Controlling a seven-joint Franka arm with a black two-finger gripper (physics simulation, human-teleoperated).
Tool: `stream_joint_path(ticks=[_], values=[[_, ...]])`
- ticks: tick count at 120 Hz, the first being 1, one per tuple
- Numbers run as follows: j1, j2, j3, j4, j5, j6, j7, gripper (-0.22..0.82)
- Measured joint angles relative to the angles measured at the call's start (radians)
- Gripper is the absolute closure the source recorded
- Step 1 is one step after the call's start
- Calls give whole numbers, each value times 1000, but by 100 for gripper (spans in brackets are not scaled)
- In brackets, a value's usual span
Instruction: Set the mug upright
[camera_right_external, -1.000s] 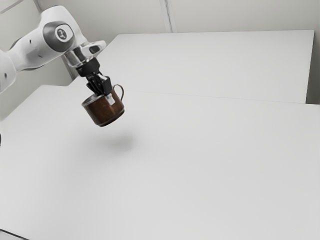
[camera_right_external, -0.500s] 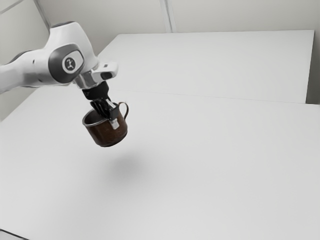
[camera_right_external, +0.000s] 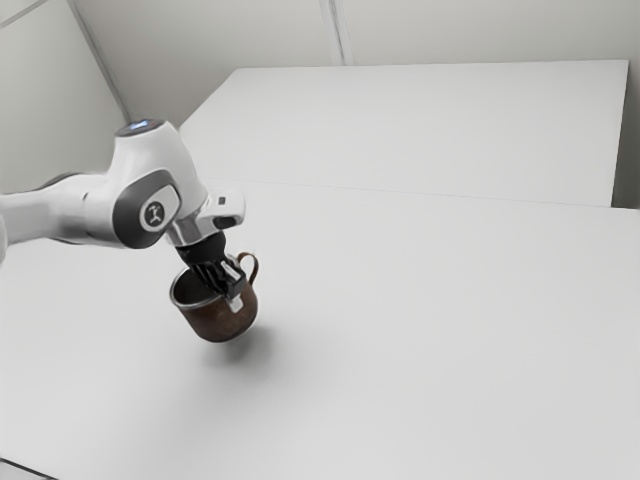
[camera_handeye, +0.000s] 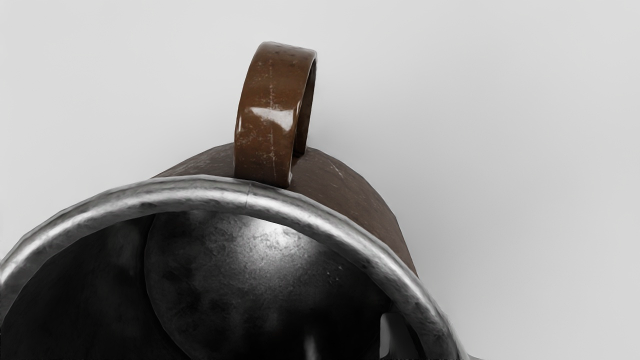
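Mug (camera_right_external: 218, 322) sits lower in the exterior view than it did a half second ago, and you will note that its shadow has drawn in close under it. The arm (camera_right_external: 160, 190) has come down with it. You should record the mug as still tilted, its mouth turned up and toward the exterior view's left, over the left part of the table (camera_right_external: 420, 340); whether its base touches, you cannot tell from here.

As to the jaws, you have the gripper (camera_right_external: 229, 292) closed down to the thickness of the mug's wall, with one finger (camera_right_external: 236, 303) against the outside and the other (camera_handeye: 394, 336) inside the mouth. The handle (camera_right_external: 254, 268) stands clear of both, toward the exterior view's right.

The wrist view gives you the mug's dark inner floor (camera_handeye: 240, 280) and bright metal rim (camera_handeye: 215, 194); the exterior view gives you its outer side and the shadow beneath
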Motion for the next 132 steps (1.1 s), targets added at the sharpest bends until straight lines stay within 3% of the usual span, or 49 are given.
stream_joint_path(ticks=[63, 105, 113, 132], values=[[0, 57, 1, -95, 217, 208, -99, 77], [2, 127, 4, -93, 238, 265, -149, 76], [2, 133, 5, -93, 234, 269, -152, 70], [-1, 127, 4, -92, 219, 275, -157, 38]])
